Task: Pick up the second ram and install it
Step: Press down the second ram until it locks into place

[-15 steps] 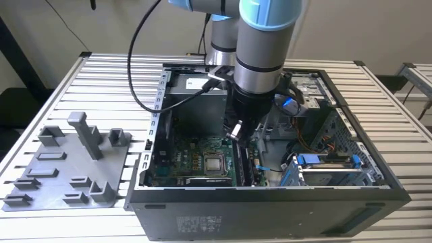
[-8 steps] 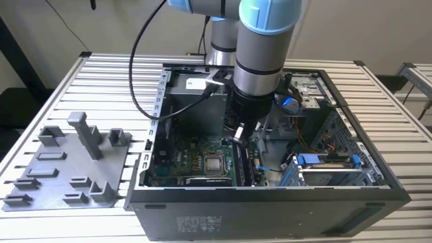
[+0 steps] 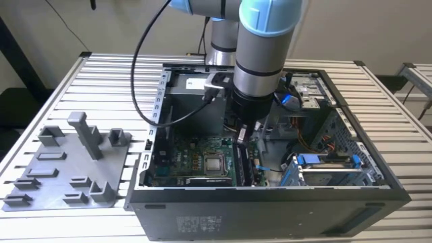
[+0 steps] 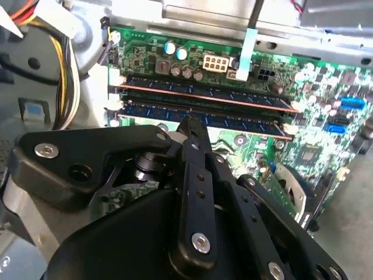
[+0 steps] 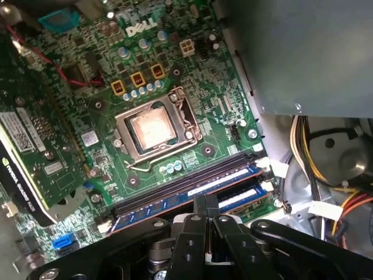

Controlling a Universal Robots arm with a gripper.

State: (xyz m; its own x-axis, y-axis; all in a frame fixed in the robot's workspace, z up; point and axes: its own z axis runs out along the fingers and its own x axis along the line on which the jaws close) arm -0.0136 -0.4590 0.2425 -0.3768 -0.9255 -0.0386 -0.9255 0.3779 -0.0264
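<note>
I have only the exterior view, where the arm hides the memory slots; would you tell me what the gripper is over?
Observer: In the second wrist view the gripper is at the top edge of the second ram, near its mid-length.
Operator: Is another stick in there?
Observer: Yes, a first stick stands in the neighbouring slot, parallel to it.
Operator: Is any slot free?
Observer: In the first wrist view a black slot beside the sticks looks empty.

Gripper (image 4: 191,125) linkage hides the near part of the second ram (image 4: 233,119); whether its fingertips touch it cannot be told.
</note>
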